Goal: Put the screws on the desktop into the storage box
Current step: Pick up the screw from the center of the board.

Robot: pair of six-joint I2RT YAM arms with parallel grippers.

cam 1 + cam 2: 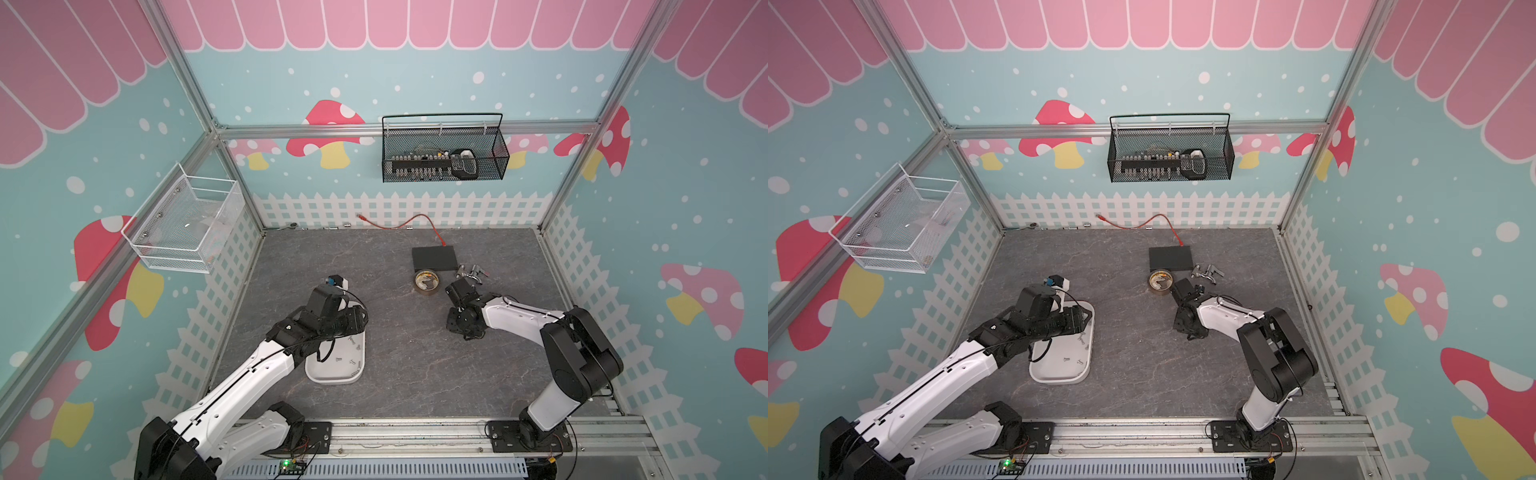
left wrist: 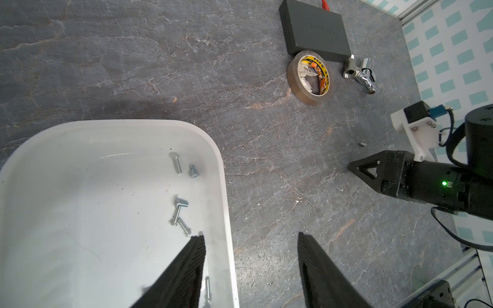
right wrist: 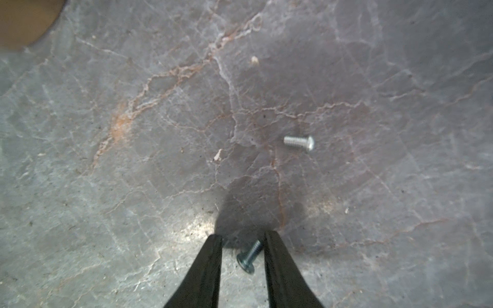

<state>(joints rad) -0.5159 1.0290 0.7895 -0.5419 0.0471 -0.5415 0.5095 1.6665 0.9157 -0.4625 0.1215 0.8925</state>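
The white storage box [image 1: 332, 380] [image 2: 221, 170] lies on the dark grey desktop [image 1: 415, 357], under my left arm. Several small silver screws [image 2: 176, 163] lie inside it. My left gripper [image 2: 250, 234] is open above the box's rim, one finger over the box and one over the desktop, holding nothing. My right gripper [image 3: 242, 236] points down at the desktop with narrow open jaws. A screw [image 3: 249, 256] lies between them, its tip against one finger and a gap to the other. Another screw [image 3: 298, 142] lies on the desktop just beyond.
A roll of brown tape [image 1: 427, 281], a flat black box [image 1: 434, 258] with a red cable [image 1: 415, 220], and a clump of silver fittings [image 1: 471, 273] sit behind my right gripper. Wire mesh baskets [image 1: 444, 153] hang on the walls.
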